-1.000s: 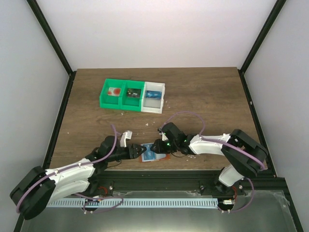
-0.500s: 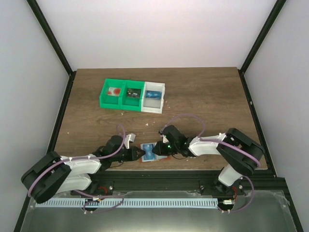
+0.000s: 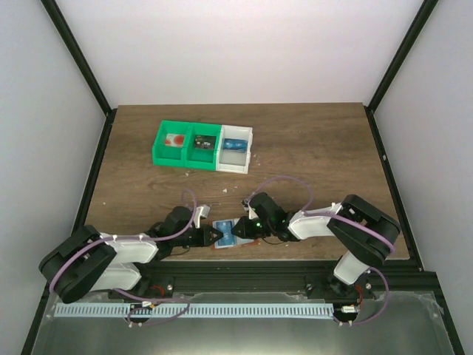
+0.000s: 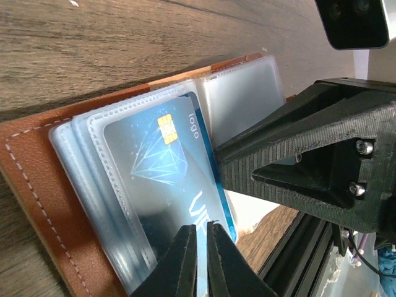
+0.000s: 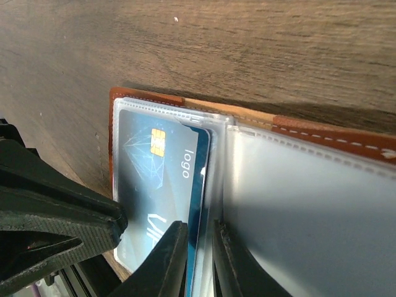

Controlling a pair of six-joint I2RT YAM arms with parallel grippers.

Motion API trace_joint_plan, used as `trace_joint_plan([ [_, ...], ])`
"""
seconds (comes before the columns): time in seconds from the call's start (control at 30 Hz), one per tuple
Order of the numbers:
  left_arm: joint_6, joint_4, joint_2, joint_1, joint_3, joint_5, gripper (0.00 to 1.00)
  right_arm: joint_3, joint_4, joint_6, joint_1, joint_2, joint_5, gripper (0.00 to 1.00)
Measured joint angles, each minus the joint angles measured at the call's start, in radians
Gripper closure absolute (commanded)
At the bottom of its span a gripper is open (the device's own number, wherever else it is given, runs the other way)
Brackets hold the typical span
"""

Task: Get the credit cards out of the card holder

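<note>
Pinching | left end effector [image 4: 200, 230]: nothing | right end effector [image 5: 199, 226]: seemingly card holder [image 5: 309, 204]

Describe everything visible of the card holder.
The card holder lies open and flat at the wooden table's near edge. Orange-brown, leather-like outside with pale stitching; clear, frosted plastic sleeves inside. One sleeve holds a blue card with a gold chip. The left pincer is shut over that card's face; the right pincer grips the sleeves by the fold.

The card holder [image 4: 28, 185] looks like matt stitched leather, perhaps imitation; its sleeves [image 4: 247, 93] are clear soft plastic, the credit card [image 4: 154, 179] glossy plastic, the table [image 4: 124, 37] matt wood-grain.
</note>
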Motion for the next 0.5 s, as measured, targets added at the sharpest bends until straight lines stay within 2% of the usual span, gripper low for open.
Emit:
trace_joint_plan([
  [0.3,0.024,-0.101,-0.135,0.0,0.01,-0.028,0.9,-0.001,-0.003,0.019,0.0,-0.004,0.0,0.86],
  [0.5,0.054,-0.139,-0.149,0.003,0.013,-0.04,0.94,-0.008,-0.017,0.031,0.0,-0.032,-0.001,0.86],
])
